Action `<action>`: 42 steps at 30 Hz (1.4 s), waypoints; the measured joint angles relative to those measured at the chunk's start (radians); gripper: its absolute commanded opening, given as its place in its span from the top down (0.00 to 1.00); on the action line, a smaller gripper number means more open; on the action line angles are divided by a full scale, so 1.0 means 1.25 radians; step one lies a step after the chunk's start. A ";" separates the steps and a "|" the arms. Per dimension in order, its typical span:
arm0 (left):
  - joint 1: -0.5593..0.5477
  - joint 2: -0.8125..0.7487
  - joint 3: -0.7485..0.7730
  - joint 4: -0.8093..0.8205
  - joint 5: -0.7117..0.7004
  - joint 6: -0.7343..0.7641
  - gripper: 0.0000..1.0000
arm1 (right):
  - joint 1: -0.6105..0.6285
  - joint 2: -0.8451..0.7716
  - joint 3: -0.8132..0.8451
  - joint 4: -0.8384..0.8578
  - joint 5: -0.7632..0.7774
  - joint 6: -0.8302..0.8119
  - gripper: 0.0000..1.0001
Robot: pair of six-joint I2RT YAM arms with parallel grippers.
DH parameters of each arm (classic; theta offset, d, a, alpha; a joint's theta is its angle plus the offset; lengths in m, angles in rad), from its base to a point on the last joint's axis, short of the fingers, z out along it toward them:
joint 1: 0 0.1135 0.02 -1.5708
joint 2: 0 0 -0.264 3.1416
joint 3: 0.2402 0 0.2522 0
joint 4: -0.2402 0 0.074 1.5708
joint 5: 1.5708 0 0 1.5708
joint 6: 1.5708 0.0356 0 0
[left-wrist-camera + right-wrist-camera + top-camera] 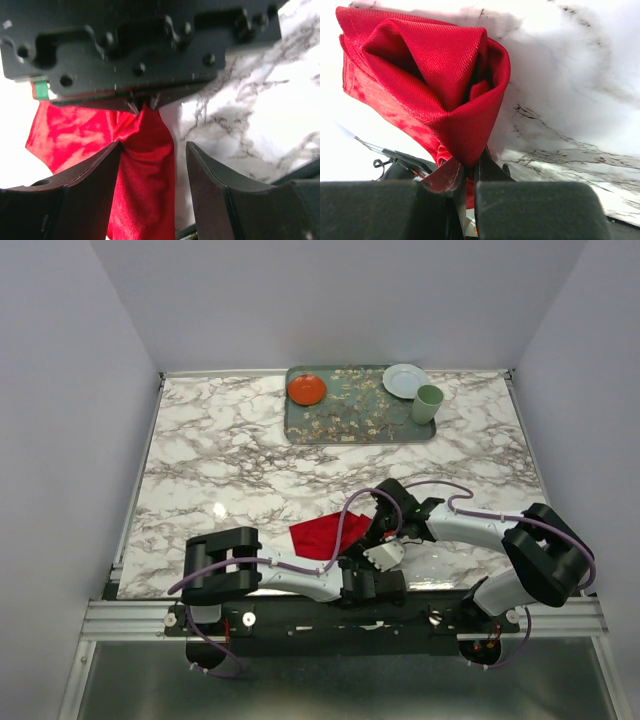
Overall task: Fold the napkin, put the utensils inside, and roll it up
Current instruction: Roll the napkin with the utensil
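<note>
Now the red napkin (pixel 322 536) is found on the near part of the marble table (pixel 230 460), just in front of the two arms and a little right of the middle. One end of it is pinched tight by the right claw (pixel 467 172), whose two fingers are pressed together on the cloth. From the right wrist view, the napkin is seen bunched into a loose cone that opens away from that claw. The left claw (pixel 154 150) is held wide, with one finger on each side of a narrow strip of the cloth; whether the fingers touch it cannot be told. That strip is drawn from the right claw's pinch on the far side toward the left claw on the near side, so its long line runs near to far. The wider part of the napkin is spread out to the left of both claws. A small green patch (pixel 41 90) is seen on the black body of the right claw, but it is too blurred to be read. The patterned tray (pixel 360 425) is set well apart at the far edge.
</note>
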 measured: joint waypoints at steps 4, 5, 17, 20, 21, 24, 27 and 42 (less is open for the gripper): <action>-0.001 0.019 0.015 -0.012 -0.028 -0.012 0.38 | 0.000 0.000 0.000 0.000 -0.006 0.006 0.99; -0.001 0.023 0.017 -0.014 -0.036 -0.017 0.41 | 0.000 0.000 -0.001 0.001 -0.008 0.009 1.00; 0.005 0.045 0.004 0.002 -0.081 -0.057 0.70 | -0.007 -0.002 -0.005 0.005 -0.019 0.021 0.99; 0.014 0.034 -0.015 0.025 -0.072 -0.059 0.79 | -0.010 -0.002 -0.005 0.009 -0.019 0.021 0.95; 0.018 0.028 -0.024 0.037 -0.067 -0.059 0.84 | -0.012 -0.002 -0.006 0.009 -0.019 0.021 0.92; 0.030 0.006 -0.046 0.067 -0.042 -0.056 0.90 | -0.013 -0.002 -0.007 0.013 -0.019 0.021 0.77; 0.045 -0.022 -0.074 0.105 -0.006 -0.052 0.94 | -0.016 -0.004 -0.007 0.016 -0.019 0.018 0.59; 0.237 -0.259 -0.280 0.325 0.354 -0.047 1.00 | -0.033 -0.126 0.066 -0.067 0.027 -0.249 0.13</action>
